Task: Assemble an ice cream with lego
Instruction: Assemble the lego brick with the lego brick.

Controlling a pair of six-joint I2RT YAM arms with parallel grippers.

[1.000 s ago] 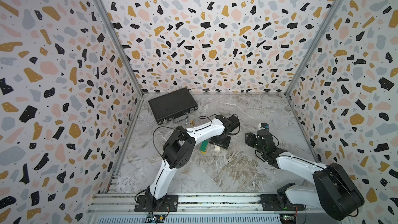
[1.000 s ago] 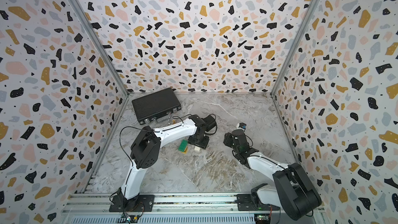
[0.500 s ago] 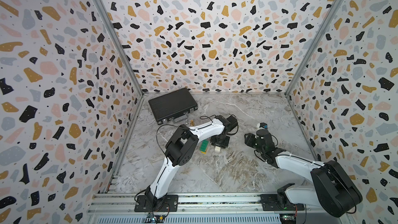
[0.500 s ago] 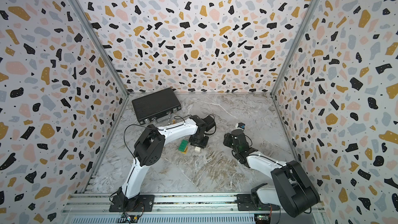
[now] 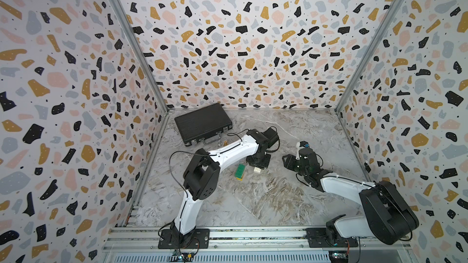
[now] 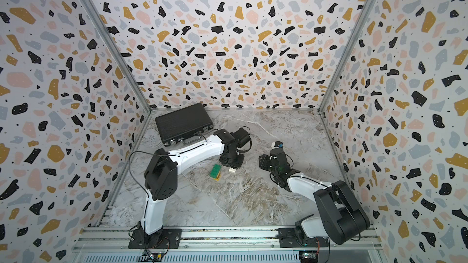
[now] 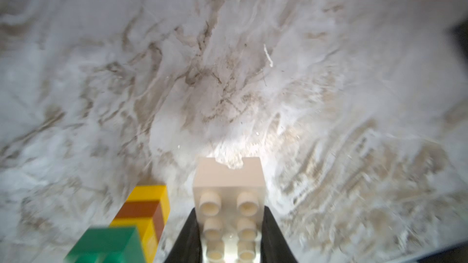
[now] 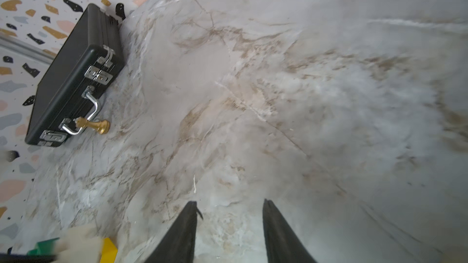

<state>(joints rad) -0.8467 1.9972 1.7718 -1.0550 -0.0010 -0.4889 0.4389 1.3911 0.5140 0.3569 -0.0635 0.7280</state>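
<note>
A white studded lego brick [image 7: 229, 180] is held up above the marble floor, and my left gripper [image 7: 229, 208] is shut on it, one black finger on each long side. In both top views that gripper [image 5: 258, 163] [image 6: 231, 164] stands over the white brick [image 5: 257, 170] [image 6: 233, 170]. Just beside it lies a partial ice cream: a green brick [image 5: 239, 170] [image 6: 216, 170] [image 7: 106, 245] joined to a yellow-brown-yellow stick [image 7: 145, 211]. My right gripper [image 5: 287, 164] [image 6: 263, 163] [image 8: 230, 206] hovers open to the right, with nothing between its fingers.
A black briefcase [image 5: 202, 122] [image 8: 73, 77] lies in the back left corner. A small brass chess-piece-like object [image 5: 225, 143] [image 8: 95, 125] stands by its handle. Terrazzo walls enclose the marble floor [image 5: 266, 198] on three sides, and the arm bases sit on the front rail.
My left gripper's fingers have closed on the white brick, and that arm's elbow has shifted slightly. The right gripper has narrowed a little and moved slightly to the left, turning a little.
</note>
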